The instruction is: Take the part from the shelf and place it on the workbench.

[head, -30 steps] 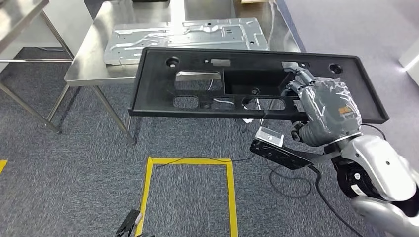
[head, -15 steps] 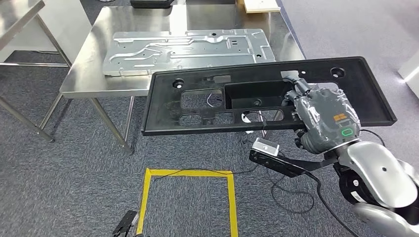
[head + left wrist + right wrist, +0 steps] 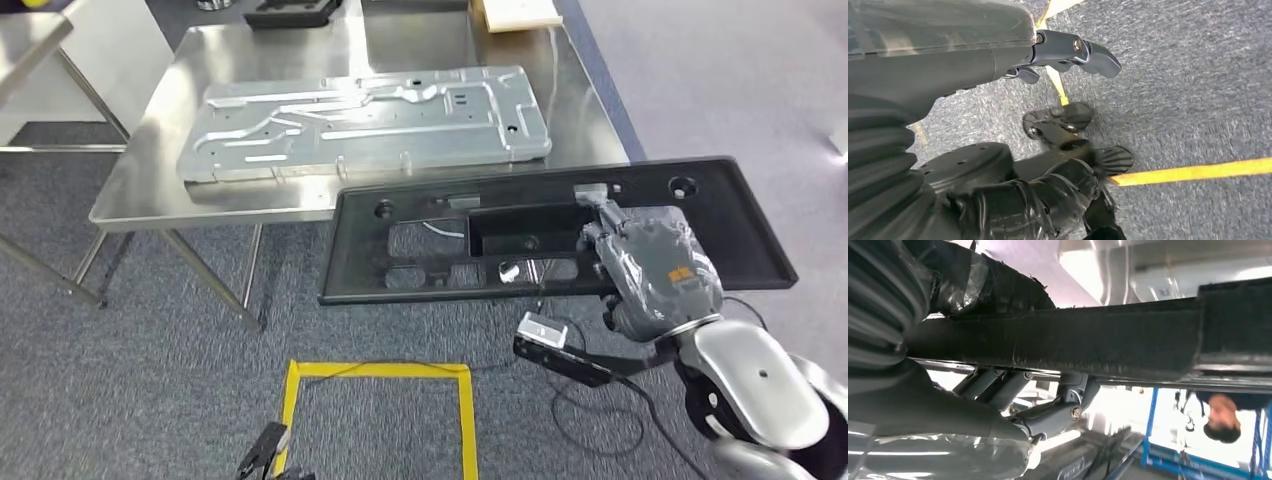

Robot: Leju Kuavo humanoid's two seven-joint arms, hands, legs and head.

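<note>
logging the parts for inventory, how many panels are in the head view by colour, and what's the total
Black panel held by the right hand: 1, the black plastic panel.
Silver panel on the steel table: 1, the silver metal panel.
Total: 2 panels.
A further dark item sits at the table's far edge, too cropped to identify.

right hand (image 3: 655,270): dark grey shell under clear film, small orange marking | right wrist: grey ribbed cover, black camera bar with pale block | right arm: glossy silver casing, black joint, small dark screw | left hand (image 3: 998,90): grey ribbed cover, dark taped fingers, silver pivot pins
</note>
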